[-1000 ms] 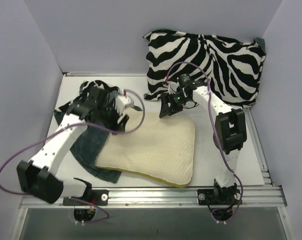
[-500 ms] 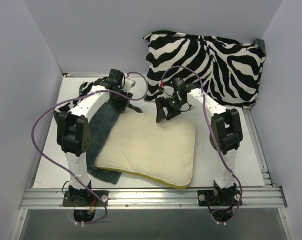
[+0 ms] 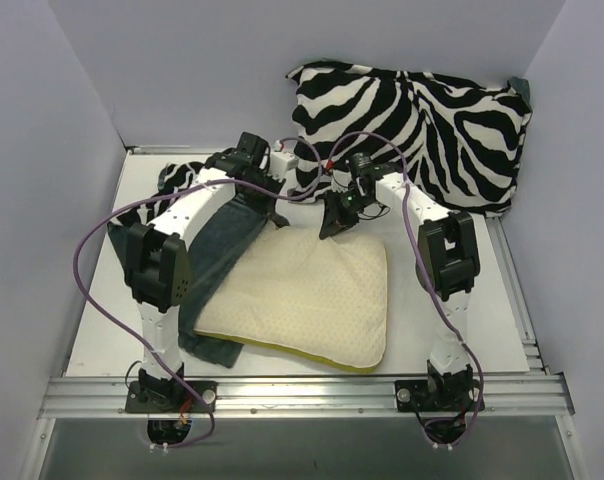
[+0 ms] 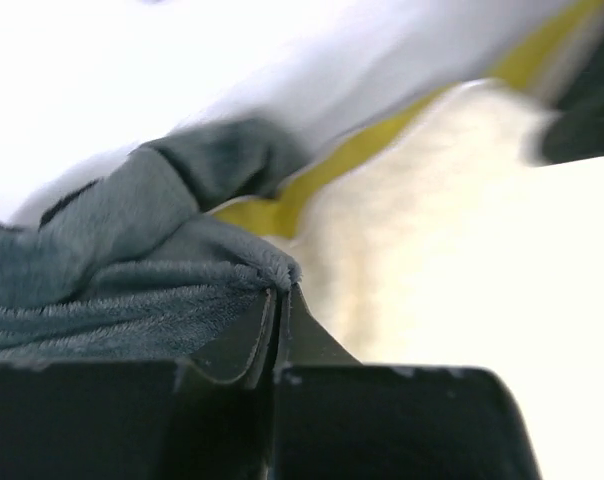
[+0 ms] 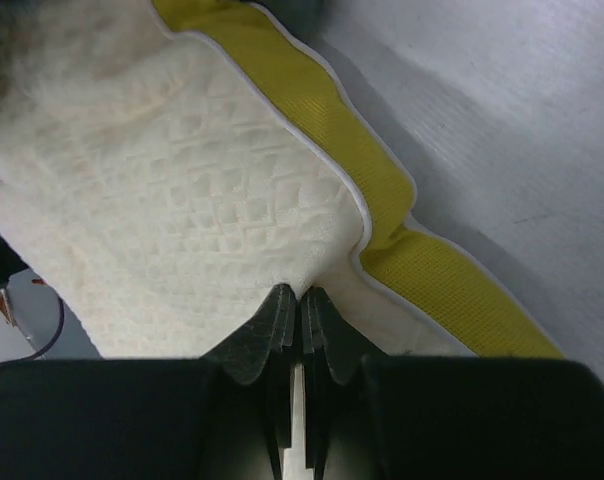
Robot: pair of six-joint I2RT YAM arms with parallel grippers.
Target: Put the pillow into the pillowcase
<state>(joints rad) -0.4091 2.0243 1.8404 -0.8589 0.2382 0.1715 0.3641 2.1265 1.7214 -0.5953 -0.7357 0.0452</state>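
The cream quilted pillow (image 3: 302,300) lies flat mid-table, its left part resting on the grey-teal plush pillowcase (image 3: 217,250). The pillowcase's zebra side shows at the far left (image 3: 180,176). My left gripper (image 3: 270,203) is at the pillow's far-left corner. In the left wrist view it (image 4: 282,290) is shut on a fold of the pillowcase (image 4: 102,300), with the pillow (image 4: 432,250) blurred beyond. My right gripper (image 3: 332,225) is on the pillow's far edge. In the right wrist view it (image 5: 302,293) is shut on a pinch of the pillow (image 5: 182,200) beside its yellow border (image 5: 312,110).
A plump zebra cushion (image 3: 422,120) leans against the back wall at the right, just behind the right arm. Lilac walls close in the left, back and right sides. A metal rail (image 3: 302,395) runs along the near edge. Purple cables loop from both arms.
The left arm swung in from the left to the pillow's far-left corner and shut on the pillowcase edge. The right gripper dropped onto the pillow's far edge and shut on it.
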